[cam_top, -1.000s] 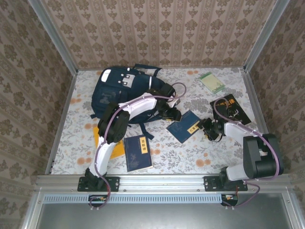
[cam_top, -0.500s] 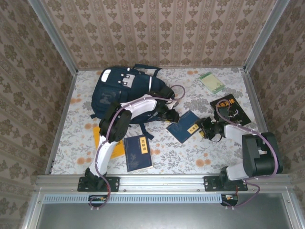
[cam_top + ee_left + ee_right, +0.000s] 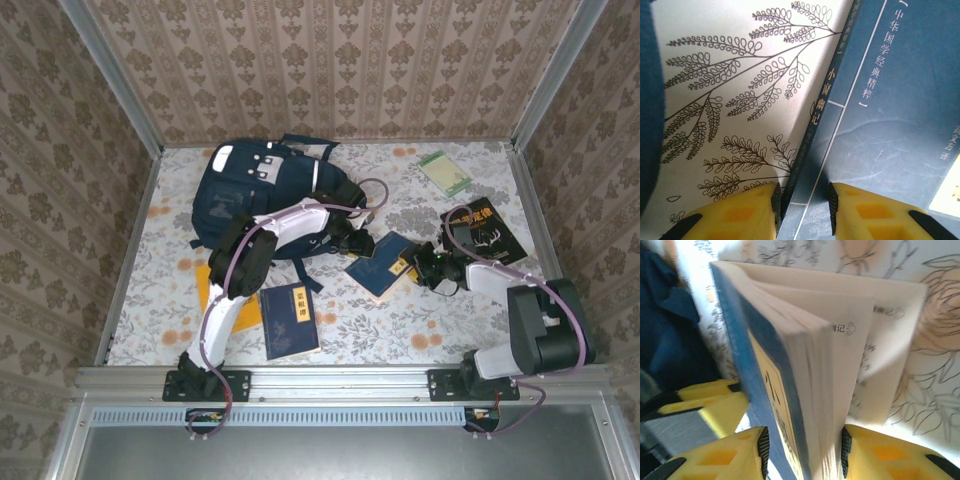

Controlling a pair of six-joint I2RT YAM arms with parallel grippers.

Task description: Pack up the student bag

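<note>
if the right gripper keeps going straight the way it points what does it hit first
The blue book: its page edge sits between the right gripper's jaws; the left gripper seems next behind it.

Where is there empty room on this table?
Bare cloth lies along the near edge, between the near blue book and the right arm's base; also between the student bag and green booklet. Crowded around the middle blue book.

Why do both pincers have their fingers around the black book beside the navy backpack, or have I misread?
No: it is a blue book, not black. The top view shows the left pincer and right pincer around its ends, beside the navy backpack.
</note>
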